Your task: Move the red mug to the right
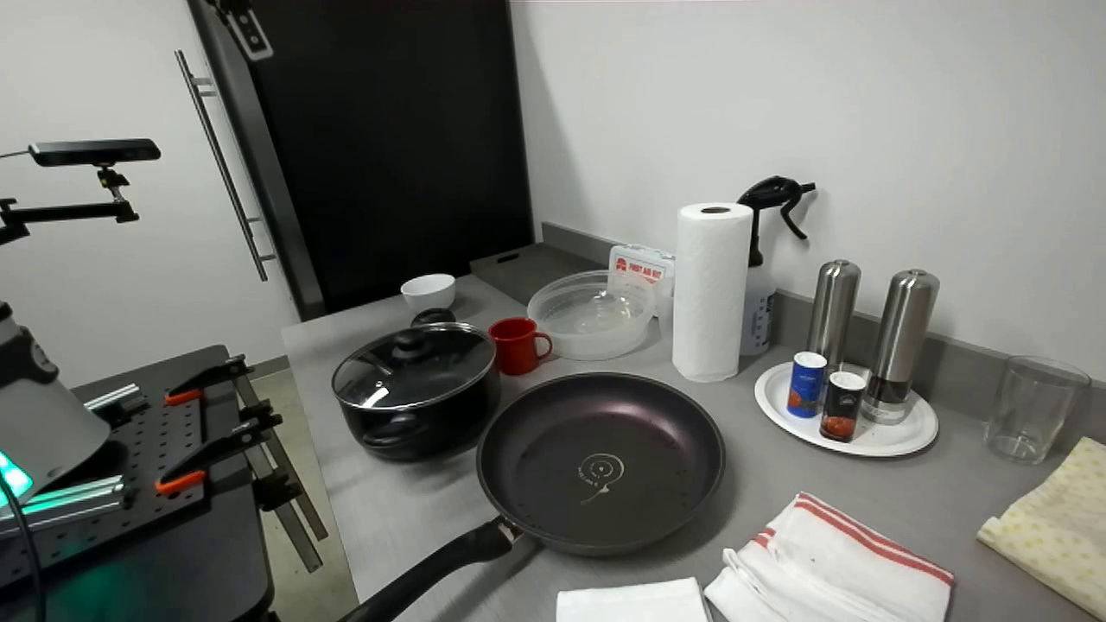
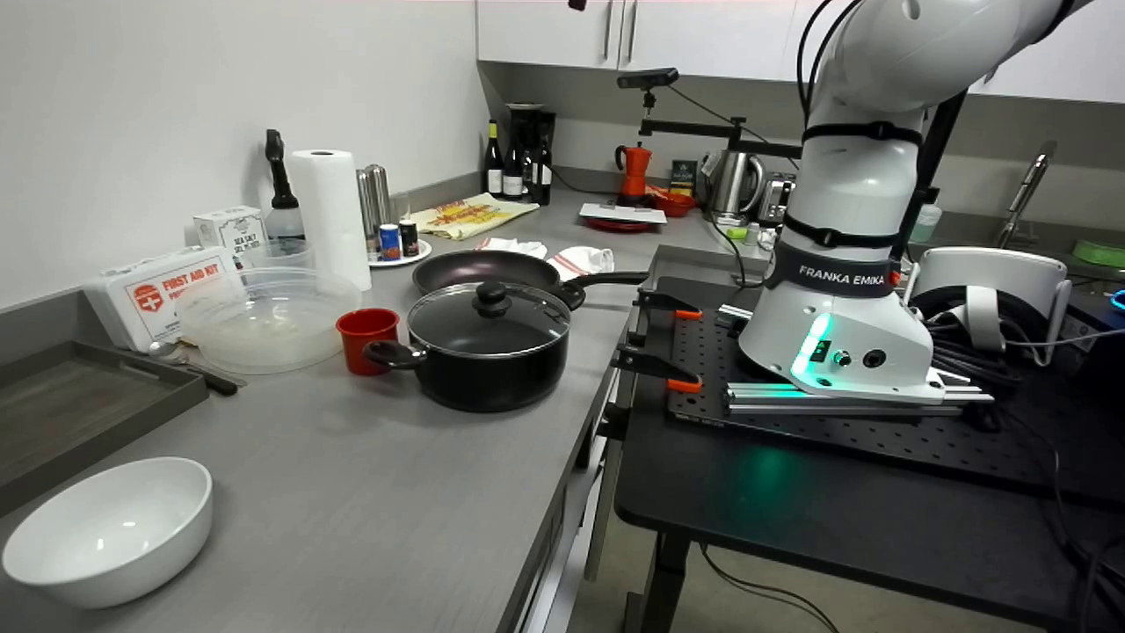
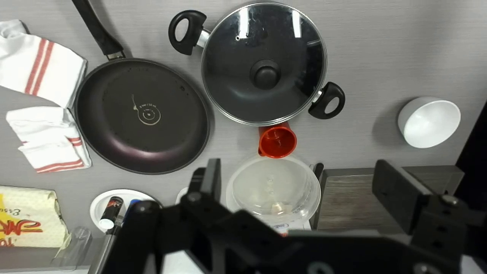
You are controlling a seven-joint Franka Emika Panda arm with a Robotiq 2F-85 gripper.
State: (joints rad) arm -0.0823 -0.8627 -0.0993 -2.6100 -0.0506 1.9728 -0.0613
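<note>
I look down on a smooth grey countertop [image 2: 378, 492] that carries a round black frying pan [image 1: 596, 432], just beside it a black pot with a glass lid [image 2: 497, 378], and a bright red mug [image 1: 516, 350] between that pot and a round clear plastic container [image 2: 264, 334]. Toward one end I have a rounded white bowl [image 2: 105, 536] and a grey rectangular tray [image 2: 79, 404]. Elsewhere on it I find a white first-aid case [image 2: 176, 294], a white paper-towel roll [image 1: 713, 294], a round white plate [image 1: 773, 399], a clear tumbler [image 1: 1032, 410], a pale yellow printed cloth [image 3: 30, 213] and folded white cloths with red stripes [image 1: 829, 566].

"FIRST AID KIT" on case [image 2: 167, 297]; "SEA SALT" on carton [image 2: 231, 231]; "FRANKA EMIKA" on arm [image 2: 854, 189].
</note>
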